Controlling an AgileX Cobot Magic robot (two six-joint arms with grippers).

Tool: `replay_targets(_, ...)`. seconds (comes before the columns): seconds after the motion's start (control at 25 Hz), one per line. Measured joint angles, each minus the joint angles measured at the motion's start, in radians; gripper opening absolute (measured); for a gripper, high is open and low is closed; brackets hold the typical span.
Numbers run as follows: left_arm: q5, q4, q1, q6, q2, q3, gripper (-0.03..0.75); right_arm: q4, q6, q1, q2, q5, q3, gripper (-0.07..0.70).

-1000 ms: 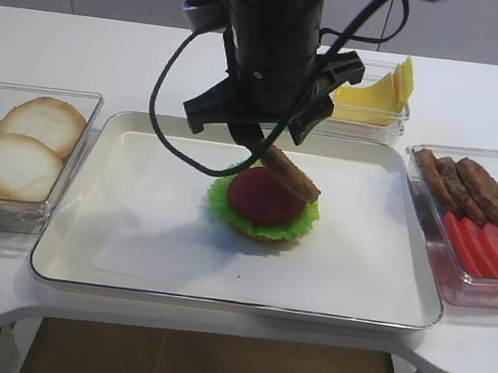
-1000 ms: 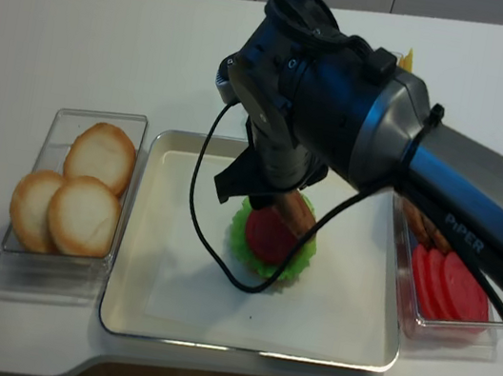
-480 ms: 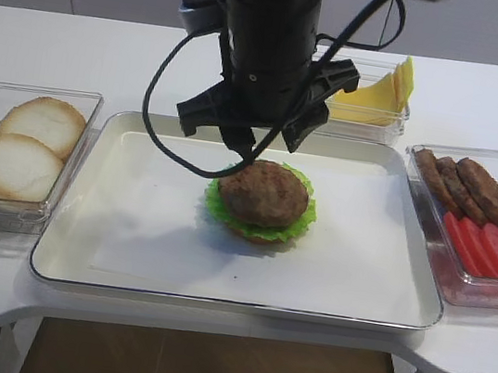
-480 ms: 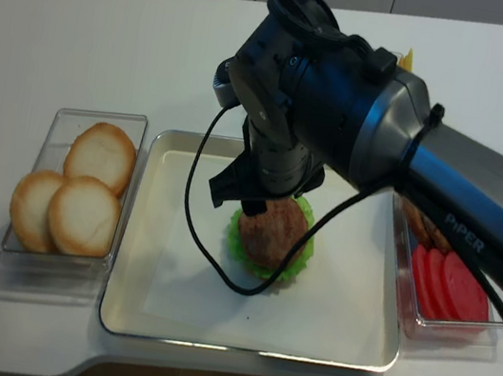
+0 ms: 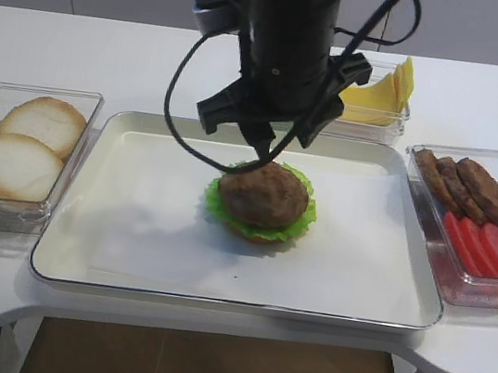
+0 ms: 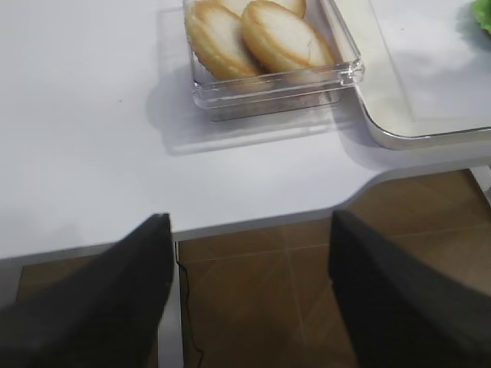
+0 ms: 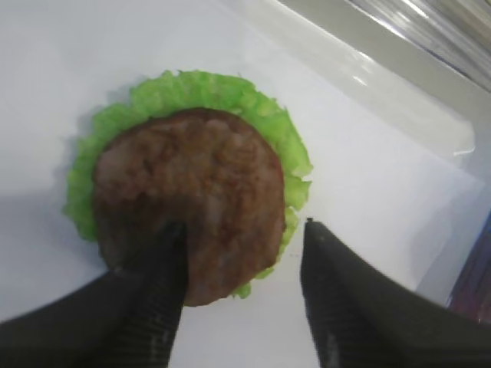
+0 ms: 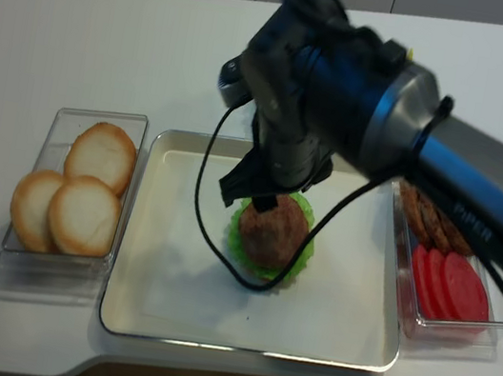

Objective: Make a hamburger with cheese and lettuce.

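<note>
**Patty on, pincer released**

Right arm hangs straight down at frame centre, right pincer half open, empty, just above the hamburger mid-tray. Left pincer parted too, off the desk edge.

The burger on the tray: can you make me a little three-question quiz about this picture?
1. True or false: a brown patty tops the burger.
2. What green food frills out under it?
3. Where are the cheese slices? A) in a clear box behind the tray B) on the burger

Key: 1 true. 2 lettuce. 3 A.
</note>
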Motion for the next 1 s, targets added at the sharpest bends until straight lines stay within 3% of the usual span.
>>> replay_targets(0.6, 0.0, 0.0, 0.0, 0.0, 0.0, 0.0, 0.467, 0.196, -0.16, -0.428, -0.163, 0.006, 0.0, 0.365)
replay_targets(1.0, 0.0, 0.0, 0.0, 0.0, 0.0, 0.0, 0.467, 0.212, -0.215, -0.642, -0.263, 0.014, 0.0, 0.357)
